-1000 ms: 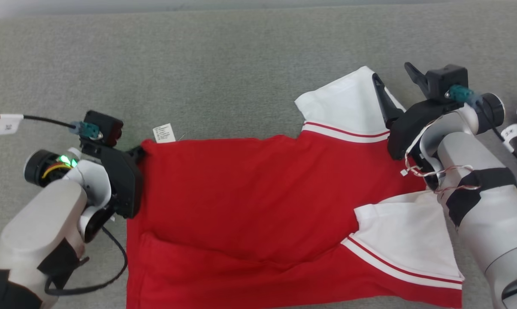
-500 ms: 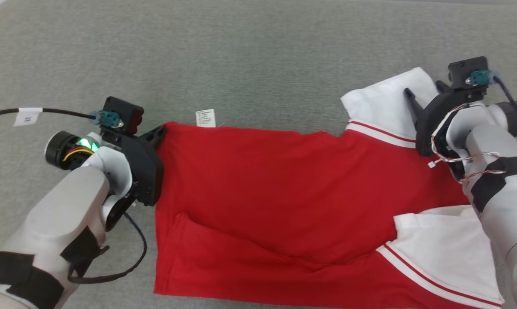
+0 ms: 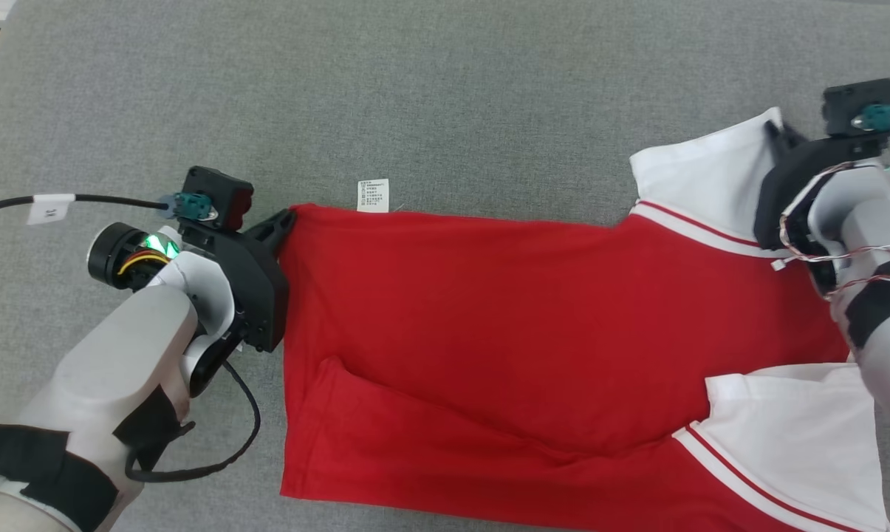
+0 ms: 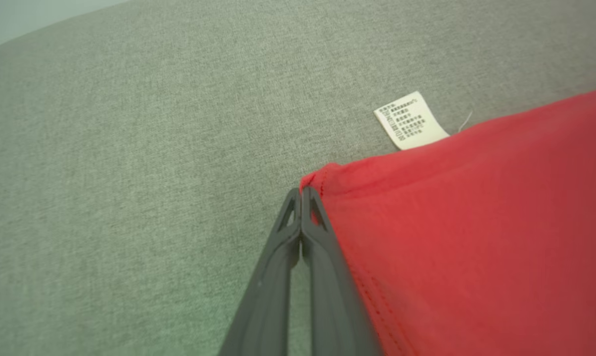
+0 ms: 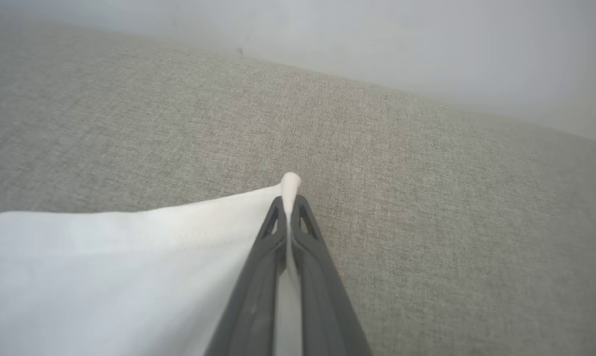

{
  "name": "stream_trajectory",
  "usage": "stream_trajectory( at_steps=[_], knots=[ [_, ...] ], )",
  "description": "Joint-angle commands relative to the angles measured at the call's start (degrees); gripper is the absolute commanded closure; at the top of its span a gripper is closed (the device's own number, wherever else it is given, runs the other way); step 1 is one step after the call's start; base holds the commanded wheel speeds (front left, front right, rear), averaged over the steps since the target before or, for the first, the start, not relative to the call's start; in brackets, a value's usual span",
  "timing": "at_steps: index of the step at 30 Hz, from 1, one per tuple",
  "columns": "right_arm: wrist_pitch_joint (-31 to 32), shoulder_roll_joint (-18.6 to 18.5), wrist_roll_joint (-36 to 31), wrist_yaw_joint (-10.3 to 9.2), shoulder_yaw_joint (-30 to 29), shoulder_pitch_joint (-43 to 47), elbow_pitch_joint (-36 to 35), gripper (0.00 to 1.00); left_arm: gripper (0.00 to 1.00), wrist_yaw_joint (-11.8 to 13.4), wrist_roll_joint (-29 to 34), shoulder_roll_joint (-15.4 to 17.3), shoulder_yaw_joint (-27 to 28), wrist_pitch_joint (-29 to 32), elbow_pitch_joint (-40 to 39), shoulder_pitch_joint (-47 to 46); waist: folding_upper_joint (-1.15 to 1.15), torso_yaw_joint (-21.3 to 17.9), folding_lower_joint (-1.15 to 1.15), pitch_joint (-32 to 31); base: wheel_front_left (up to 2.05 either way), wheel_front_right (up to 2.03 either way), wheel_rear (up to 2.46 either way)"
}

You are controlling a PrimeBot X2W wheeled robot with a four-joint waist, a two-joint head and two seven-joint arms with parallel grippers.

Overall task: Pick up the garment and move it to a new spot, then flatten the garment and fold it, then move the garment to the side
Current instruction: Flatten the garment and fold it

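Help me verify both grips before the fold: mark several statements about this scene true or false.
1. The left claw is shut on a red corner of the garment. True.
2. The right claw hangs open above the fabric. False: it is shut on a corner of the white sleeve.
3. The care label lies on the grey surface at the red edge. True.
4. The garment is folded into a compact square. False: it lies spread out between the claws.

Right pincer [image 5: 289, 201]: you've closed it; a second ago it stood open.
White sleeve [image 3: 710, 174]: corner now clamped in it.
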Motion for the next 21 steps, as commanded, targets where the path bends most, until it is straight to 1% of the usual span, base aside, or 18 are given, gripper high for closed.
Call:
stream_trajectory(
  at_steps=[1,6,11,14,17,21],
  knots=[
    [-1.97,-0.72,-0.46,-0.18,-0.82,-0.73,0.31,1.00,1.00,0.16,-0.54,0.14,-0.04,-1.01,0.69,-0.81,0.00,-0.31,0.00,-0.29,0.00,0.00,0.00],
    [-8.49,-1.29,-2.05,-0.18,-3.20,-0.88,0.75,1.00,1.00,0.16,-1.19,0.61,-0.04,-4.09,2.16,-0.90,0.00,-1.10,0.00,-1.74,0.00,0.00,0.00],
    [-11.29,-1.15,-3.18,-0.18,-5.29,-0.09,0.85,1.00,1.00,0.16,-1.54,0.78,-0.29,-6.56,2.93,-0.57,0.00,-1.86,0.00,-3.31,0.00,0.00,0.00],
    [-12.14,-0.39,-3.88,-0.18,-6.78,0.66,0.52,1.00,1.00,0.16,-1.66,1.08,-0.37,-8.40,3.81,0.25,0.00,-2.65,0.00,-4.70,0.00,0.00,0.00],
    [-12.32,0.21,-4.72,-0.18,-8.06,2.17,-2.95,1.00,1.00,0.15,-1.93,1.18,-0.71,-9.48,4.58,1.70,0.00,-3.54,0.00,-6.08,0.00,0.00,0.00],
    [-12.32,0.28,-5.29,-0.18,-11.28,7.41,-9.53,1.00,1.00,0.16,-2.75,1.33,-0.65,-12.09,5.40,4.23,0.00,-4.82,0.00,-8.06,0.00,0.00,0.00]
  ],
)
